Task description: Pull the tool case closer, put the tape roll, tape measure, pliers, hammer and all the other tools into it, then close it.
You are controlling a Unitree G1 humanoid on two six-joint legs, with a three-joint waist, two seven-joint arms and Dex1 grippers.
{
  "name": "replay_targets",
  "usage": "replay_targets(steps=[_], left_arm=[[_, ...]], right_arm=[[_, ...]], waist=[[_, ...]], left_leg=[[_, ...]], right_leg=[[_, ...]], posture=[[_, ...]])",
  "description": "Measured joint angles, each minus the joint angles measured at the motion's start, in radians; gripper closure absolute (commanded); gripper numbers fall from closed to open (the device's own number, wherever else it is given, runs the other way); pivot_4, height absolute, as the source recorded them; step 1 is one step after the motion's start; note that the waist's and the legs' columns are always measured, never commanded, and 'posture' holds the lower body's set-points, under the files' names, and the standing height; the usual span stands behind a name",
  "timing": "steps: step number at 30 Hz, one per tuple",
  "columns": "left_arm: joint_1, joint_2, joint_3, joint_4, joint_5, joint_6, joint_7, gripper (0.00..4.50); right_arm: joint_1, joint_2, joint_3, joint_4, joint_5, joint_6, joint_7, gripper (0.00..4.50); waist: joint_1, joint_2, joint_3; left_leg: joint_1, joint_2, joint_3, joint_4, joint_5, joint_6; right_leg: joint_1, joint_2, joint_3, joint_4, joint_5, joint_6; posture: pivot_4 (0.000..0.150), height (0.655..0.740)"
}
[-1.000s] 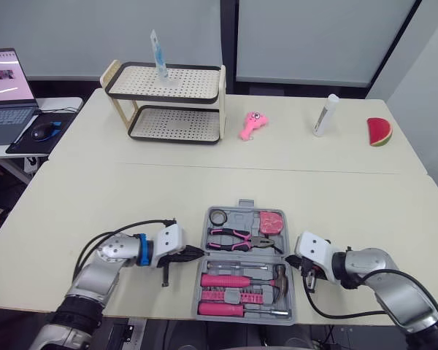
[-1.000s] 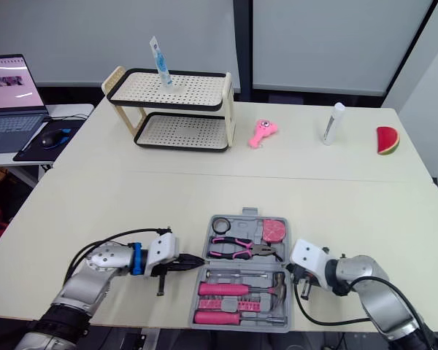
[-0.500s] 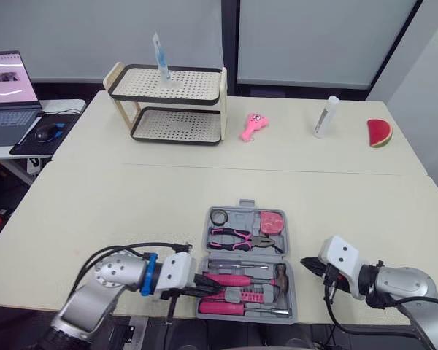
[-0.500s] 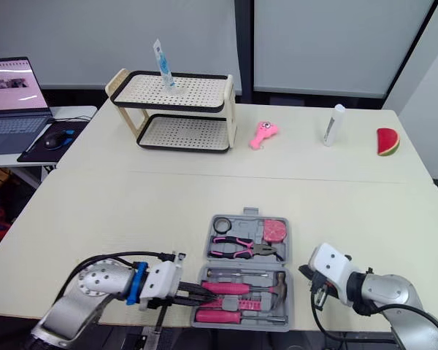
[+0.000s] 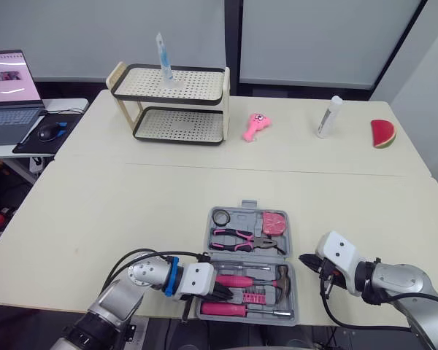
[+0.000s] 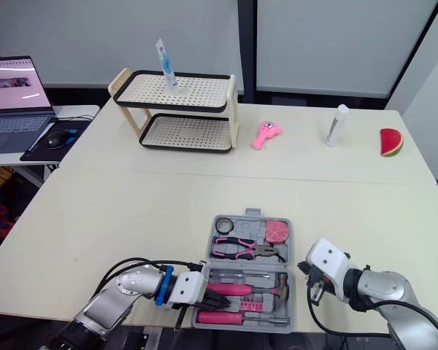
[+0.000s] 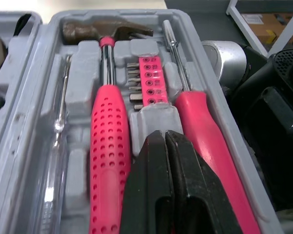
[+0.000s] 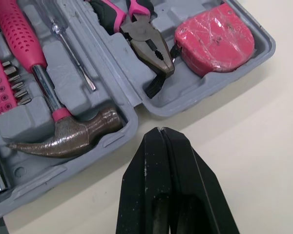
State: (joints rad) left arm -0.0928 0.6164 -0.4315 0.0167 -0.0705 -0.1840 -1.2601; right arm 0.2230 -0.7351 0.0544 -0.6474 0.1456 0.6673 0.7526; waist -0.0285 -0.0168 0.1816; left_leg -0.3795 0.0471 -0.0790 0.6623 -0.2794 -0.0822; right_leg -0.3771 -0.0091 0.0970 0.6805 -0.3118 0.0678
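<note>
Bright, even indoor light falls from above across the cream table (image 5: 131,197), leaving only faint, soft shadows under the two-tier rack (image 5: 171,102) and around the grey tool case (image 5: 237,219). A laptop screen (image 5: 7,69) glows at the far left. Close up, the pink tape measure (image 8: 215,39) carries small white glints and the hammer head (image 8: 68,134) a dull sheen. Pale streaks mark the black left gripper (image 7: 164,134); beyond the case edge, the space falls dark.

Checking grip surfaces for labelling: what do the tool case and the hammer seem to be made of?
Tool case: grey moulded plastic, matte, with shaped recesses. Hammer head: dull brownish metal, apparently worn. Its grip: pink and dimpled, probably rubber or plastic.
</note>
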Motion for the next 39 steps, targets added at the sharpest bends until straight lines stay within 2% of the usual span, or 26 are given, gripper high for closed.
replay_targets(steps=[6,9,14,19,25,32,39], left_arm=[[-0.013,0.002,-0.016,0.000,0.005,0.003,-0.001,4.43],[-0.021,0.008,-0.023,-0.005,0.009,0.008,-0.001,4.50],[-0.012,0.033,-0.032,-0.048,0.019,0.031,0.009,4.50],[-0.010,0.045,-0.040,-0.088,0.035,0.072,0.015,4.50],[-0.031,0.046,-0.063,-0.114,0.043,0.122,0.014,4.50],[-0.038,0.053,-0.073,-0.136,0.044,0.164,0.014,4.50],[-0.037,0.062,-0.074,-0.147,0.044,0.179,0.013,4.50]], right_arm=[[-0.008,-0.002,-0.003,-0.002,0.035,0.065,-0.004,4.50],[-0.051,0.026,-0.050,-0.008,0.125,0.189,-0.008,3.98],[-0.196,0.126,-0.166,0.007,0.280,0.454,-0.066,2.84],[-0.353,0.208,-0.228,0.102,0.341,0.646,-0.158,1.69],[-0.453,0.327,-0.217,0.253,0.329,0.661,-0.275,0.02],[-0.489,0.495,-0.190,0.359,0.269,0.591,-0.436,0.02],[-0.521,0.514,-0.178,0.412,0.278,0.593,-0.441,0.02]], waist=[[0.000,0.001,0.000],[-0.001,0.001,0.000],[-0.003,0.000,0.000],[-0.004,0.000,0.001],[-0.005,0.001,0.000],[-0.011,0.002,0.000],[-0.017,0.003,0.000]], left_leg=[[0.001,0.000,0.000,0.000,0.000,0.000],[0.001,0.000,0.000,0.000,0.000,0.000],[-0.001,0.000,0.000,-0.002,0.000,0.000],[-0.003,0.000,0.000,-0.003,0.000,0.000],[-0.005,0.000,0.001,-0.004,0.000,0.000],[-0.005,0.000,0.001,-0.005,0.000,0.000],[-0.004,0.000,0.001,-0.005,0.000,0.000]], right_leg=[[0.001,0.000,0.000,0.000,0.000,0.000],[0.001,0.000,0.000,0.000,0.000,0.000],[-0.001,0.000,0.001,-0.002,0.000,0.000],[-0.004,0.000,0.001,-0.002,0.000,0.000],[-0.007,0.000,0.001,-0.002,0.000,0.000],[-0.008,0.000,0.001,0.000,0.000,-0.001],[-0.008,0.000,0.001,0.000,0.000,-0.001]], posture=[[0.150,0.7350],[0.150,0.7350],[0.150,0.7350],[0.150,0.7350],[0.150,0.7350],[0.150,0.7350],[0.150,0.7350]])
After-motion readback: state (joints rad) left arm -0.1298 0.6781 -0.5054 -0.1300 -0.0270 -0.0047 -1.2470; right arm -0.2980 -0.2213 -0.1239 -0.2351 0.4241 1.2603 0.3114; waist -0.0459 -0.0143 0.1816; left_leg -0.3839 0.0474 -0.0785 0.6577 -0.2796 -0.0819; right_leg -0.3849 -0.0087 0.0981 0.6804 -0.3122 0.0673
